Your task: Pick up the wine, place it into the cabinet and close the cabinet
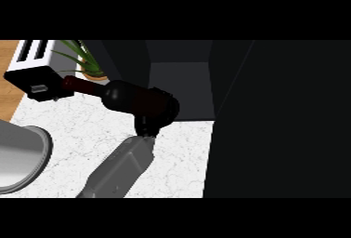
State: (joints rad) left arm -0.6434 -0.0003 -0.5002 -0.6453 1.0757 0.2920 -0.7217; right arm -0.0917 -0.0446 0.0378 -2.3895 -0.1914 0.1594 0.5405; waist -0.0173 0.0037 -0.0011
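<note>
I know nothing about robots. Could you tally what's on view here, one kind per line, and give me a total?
Wine bottle: 1
Toaster: 1
Potted plant: 1
Grey round vessel, cut off by the left edge: 1
Dark cabinet: 1
Robot hand, curled round the bottle: 1
Total: 6

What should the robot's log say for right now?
stage: carrying | black hand: curled under dark red glass wine bottle, tilted, neck toward black-and-white toaster | dark cabinet: open, bottle not yet inside
</note>
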